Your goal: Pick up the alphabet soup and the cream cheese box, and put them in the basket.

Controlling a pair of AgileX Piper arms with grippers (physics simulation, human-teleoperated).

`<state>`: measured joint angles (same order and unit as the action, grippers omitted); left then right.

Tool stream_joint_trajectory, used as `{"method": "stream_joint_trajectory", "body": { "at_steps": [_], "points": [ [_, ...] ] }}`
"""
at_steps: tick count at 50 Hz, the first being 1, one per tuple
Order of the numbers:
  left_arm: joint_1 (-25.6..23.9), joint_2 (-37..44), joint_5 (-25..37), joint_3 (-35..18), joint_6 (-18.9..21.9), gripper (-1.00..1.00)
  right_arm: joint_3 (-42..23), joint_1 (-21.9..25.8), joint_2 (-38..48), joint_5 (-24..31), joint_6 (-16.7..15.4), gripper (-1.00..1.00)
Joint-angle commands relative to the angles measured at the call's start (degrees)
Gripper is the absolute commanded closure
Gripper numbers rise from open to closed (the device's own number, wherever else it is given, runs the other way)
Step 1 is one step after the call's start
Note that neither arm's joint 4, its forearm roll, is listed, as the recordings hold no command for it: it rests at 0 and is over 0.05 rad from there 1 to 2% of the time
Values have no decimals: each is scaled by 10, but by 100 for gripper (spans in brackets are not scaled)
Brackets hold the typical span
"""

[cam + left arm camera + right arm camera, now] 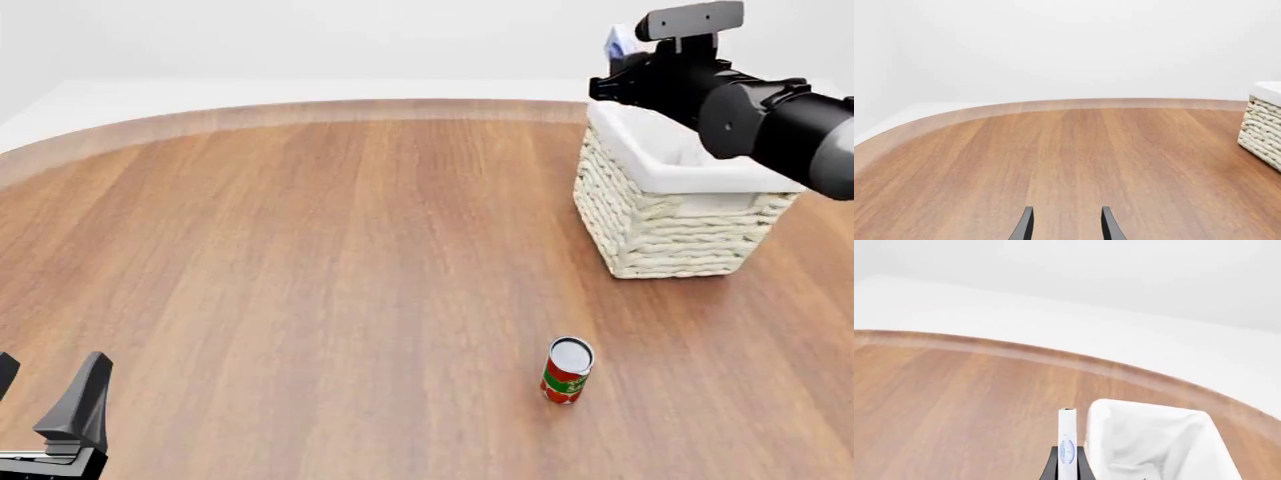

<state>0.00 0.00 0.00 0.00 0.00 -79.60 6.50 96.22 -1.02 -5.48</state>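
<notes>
My right claw (1067, 465) pinches the cream cheese box (1067, 442), a thin blue-and-white slab standing on edge between my fingers. The basket (667, 225), cream wicker with a white liner, sits upright just beside and below that claw. I can see the soup.

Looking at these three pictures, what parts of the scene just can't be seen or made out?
- Cream cheese box: seen only edge-on in the right wrist view; its face is unreadable.
- Right gripper: mostly cut off by the right wrist view's edge.
- Left gripper: only the fingertips show.
</notes>
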Motion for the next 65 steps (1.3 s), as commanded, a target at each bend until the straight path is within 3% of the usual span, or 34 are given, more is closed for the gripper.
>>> {"method": "stream_joint_trajectory", "body": {
  "at_steps": [1, 20, 46, 65],
  "points": [
    [0, 0, 0, 0, 0, -100, -58, -36, 15, 28, -5, 100],
    [0, 0, 0, 0, 0, -100, -126, -81, 54, 84, -48, 100],
    [0, 0, 0, 0, 0, -100, -154, -110, 91, 132, -127, 100],
    [0, 0, 0, 0, 0, -100, -180, -113, 116, 169, -153, 100]
  ]
}}
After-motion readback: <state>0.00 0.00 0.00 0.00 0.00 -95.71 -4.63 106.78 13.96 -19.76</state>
